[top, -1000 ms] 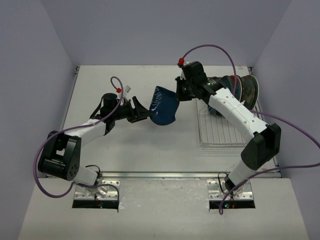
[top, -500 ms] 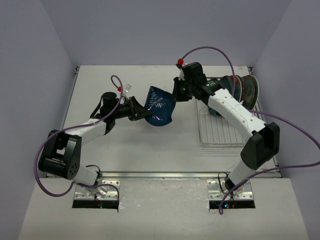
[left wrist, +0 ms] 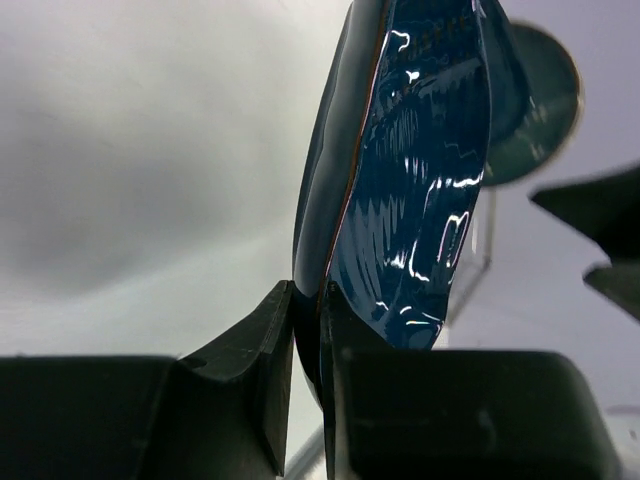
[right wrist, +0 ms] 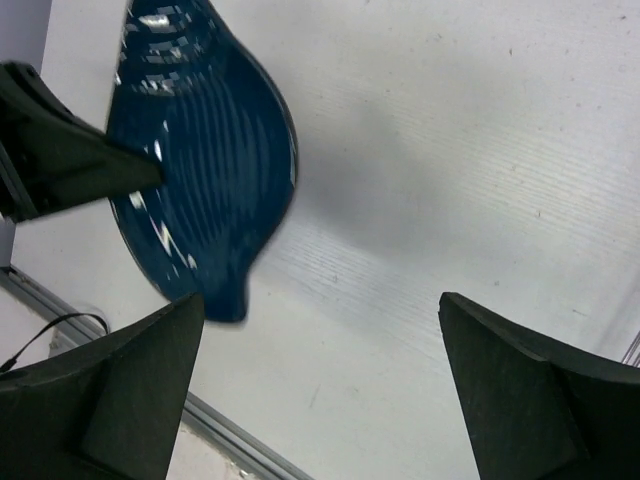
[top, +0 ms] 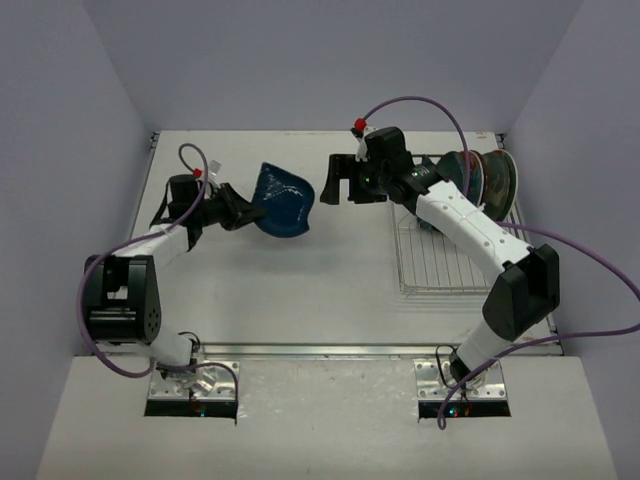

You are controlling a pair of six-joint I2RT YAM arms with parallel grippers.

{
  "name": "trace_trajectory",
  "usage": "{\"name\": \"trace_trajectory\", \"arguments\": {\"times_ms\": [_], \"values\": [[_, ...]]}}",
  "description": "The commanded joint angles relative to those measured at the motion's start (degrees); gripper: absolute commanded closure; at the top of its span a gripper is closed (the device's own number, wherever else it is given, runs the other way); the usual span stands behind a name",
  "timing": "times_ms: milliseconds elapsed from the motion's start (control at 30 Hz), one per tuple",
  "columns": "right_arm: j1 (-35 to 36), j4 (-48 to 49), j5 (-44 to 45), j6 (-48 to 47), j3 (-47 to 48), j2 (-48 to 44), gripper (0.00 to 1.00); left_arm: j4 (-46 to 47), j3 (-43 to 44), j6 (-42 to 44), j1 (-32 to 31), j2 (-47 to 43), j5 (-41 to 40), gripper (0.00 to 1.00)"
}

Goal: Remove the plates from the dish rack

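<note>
Nearest the bases, the front rows of the dish rack (top: 440, 262) are seen bare of plates. Further in, on the left, a dark blue plate (top: 282, 200) is clamped by its rim in the left gripper (top: 248, 211) and is held tilted over the table (top: 300, 300), well apart from the rack. It has been carried leftward since a second ago, when it was shared between both arms. Beyond it, the right gripper (top: 335, 180) has been released: its jaws are spread wide and nothing is held. The handover is judged complete, so the plate can be set down. At the rack's far end, several plates (top: 488, 178) are left standing, to be fetched next.
</note>
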Motion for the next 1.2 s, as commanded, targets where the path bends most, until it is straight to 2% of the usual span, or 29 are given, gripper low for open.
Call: {"name": "trace_trajectory", "arguments": {"times_ms": [0, 67, 233, 367, 567, 767, 933, 1167], "values": [[-1.22, 2.75, 0.65, -0.56, -0.59, -3.07, 0.01, -5.12, 11.71, 8.72, 6.31, 3.7, -0.53, 1.0], [-2.27, 2.75, 0.2, -0.93, -0.96, -3.45, 0.01, -10.26, 18.34, 12.51, 9.07, 8.61, -1.05, 1.0], [-3.17, 3.03, 1.97, -3.3, -1.8, -4.17, 0.01, -15.07, 30.75, 16.43, 16.23, 19.55, -2.91, 1.0], [-3.51, 3.31, 2.57, -6.62, -2.45, -4.23, 0.01, -17.85, 40.55, 19.3, 18.13, 27.77, -3.97, 1.0], [-5.35, 3.18, -2.01, -10.55, -3.88, -4.86, 0.01, -21.88, 56.31, 23.95, 20.13, 40.42, 1.86, 1.0], [-8.54, 2.84, -5.91, -10.62, -4.94, -5.73, 0.01, -33.45, 74.63, 28.55, 21.82, 53.41, 4.13, 1.0], [-10.56, 2.84, -7.99, -10.32, -5.44, -5.67, 0.01, -35.9, 78.67, 29.35, 23.09, 58.24, 5.28, 1.0], [-11.75, 2.7, -8.86, -9.63, -5.84, -5.84, 0.01, -35.82, 77.94, 27.98, 24.12, 60.51, 7.37, 0.9]]}}
